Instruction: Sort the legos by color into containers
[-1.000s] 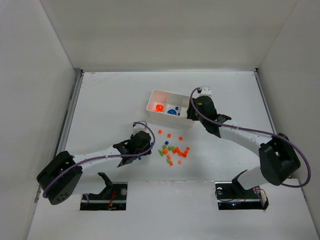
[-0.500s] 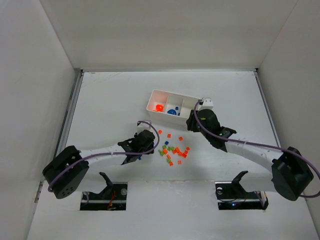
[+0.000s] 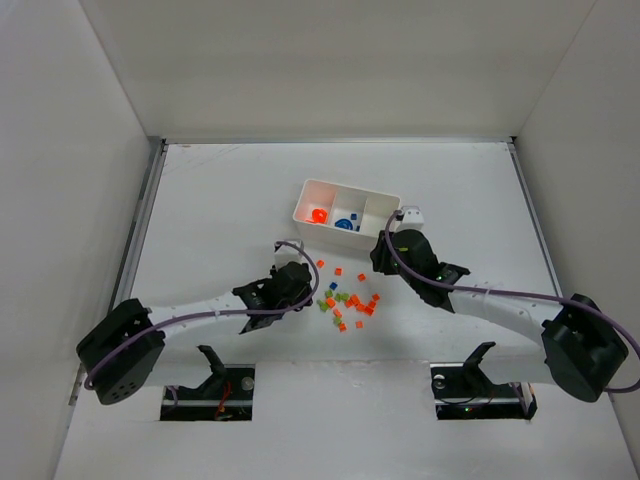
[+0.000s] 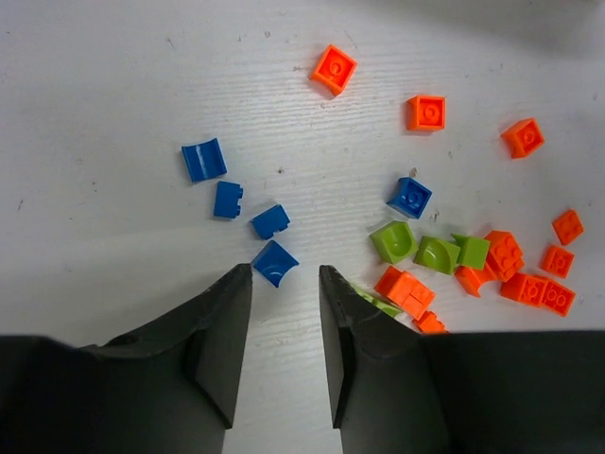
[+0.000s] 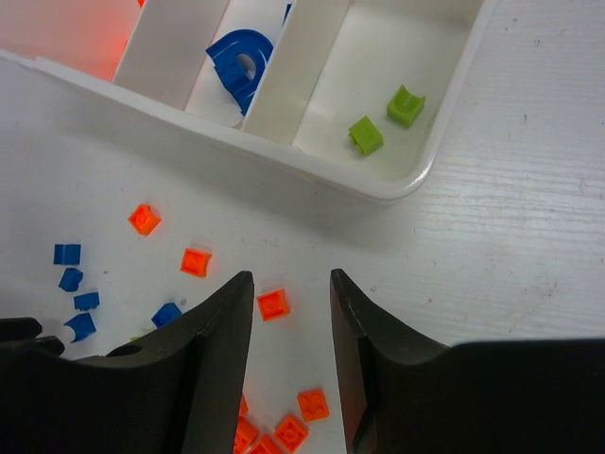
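Observation:
Orange, blue and green legos point(image 3: 348, 298) lie scattered mid-table. The white tray point(image 3: 304, 196) holds an orange piece point(image 3: 318, 215) on the left and a blue piece point(image 3: 345, 223) in the middle. In the right wrist view its right compartment holds two green pieces point(image 5: 365, 134). My left gripper point(image 3: 296, 298) is open and empty. In the left wrist view the gripper point(image 4: 284, 274) hovers just short of a blue curved lego point(image 4: 275, 262), with a few more blue ones point(image 4: 227, 200) beyond. My right gripper point(image 3: 380, 262) is open and empty. In its wrist view the gripper point(image 5: 291, 279) is above an orange lego point(image 5: 272, 304), just in front of the tray point(image 5: 312, 180).
White walls close in the table on the left, back and right. Green and orange pieces point(image 4: 416, 251) crowd right of my left fingers. The tray's near wall lies just beyond my right fingers.
My right gripper has drawn back from over the tray's right end towards the pile. My left gripper has shifted slightly right near the blue pieces.

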`<state>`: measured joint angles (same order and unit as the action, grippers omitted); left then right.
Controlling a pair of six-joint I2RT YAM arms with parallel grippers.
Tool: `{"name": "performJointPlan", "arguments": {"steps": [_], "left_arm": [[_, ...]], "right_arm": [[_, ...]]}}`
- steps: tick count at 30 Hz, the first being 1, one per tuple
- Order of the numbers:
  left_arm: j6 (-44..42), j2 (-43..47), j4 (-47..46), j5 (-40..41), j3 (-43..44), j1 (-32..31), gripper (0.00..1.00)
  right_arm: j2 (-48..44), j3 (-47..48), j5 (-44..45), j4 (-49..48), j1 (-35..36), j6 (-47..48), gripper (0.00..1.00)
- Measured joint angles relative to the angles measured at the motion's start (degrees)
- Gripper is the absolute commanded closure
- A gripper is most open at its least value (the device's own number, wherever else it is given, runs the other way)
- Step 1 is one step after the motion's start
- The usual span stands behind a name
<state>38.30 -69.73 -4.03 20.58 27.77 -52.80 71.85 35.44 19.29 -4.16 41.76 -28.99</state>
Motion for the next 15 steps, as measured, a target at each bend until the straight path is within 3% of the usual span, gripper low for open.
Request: {"name": "performJointPlan", "arguments": {"steps": [8, 15], "left_arm": [[-0.1, -7.0, -0.4, 1.1, 1.5, -1.1, 0.64], [-1.4, -8.7, -0.4, 2.9, 2.6, -1.2, 0.72]], "right_arm": [[-1.2, -0.7, 0.0, -0.6, 0.0, 0.0, 0.56], [-2.4, -1.0, 0.0, -0.9, 0.3, -0.4, 0.56]]}}
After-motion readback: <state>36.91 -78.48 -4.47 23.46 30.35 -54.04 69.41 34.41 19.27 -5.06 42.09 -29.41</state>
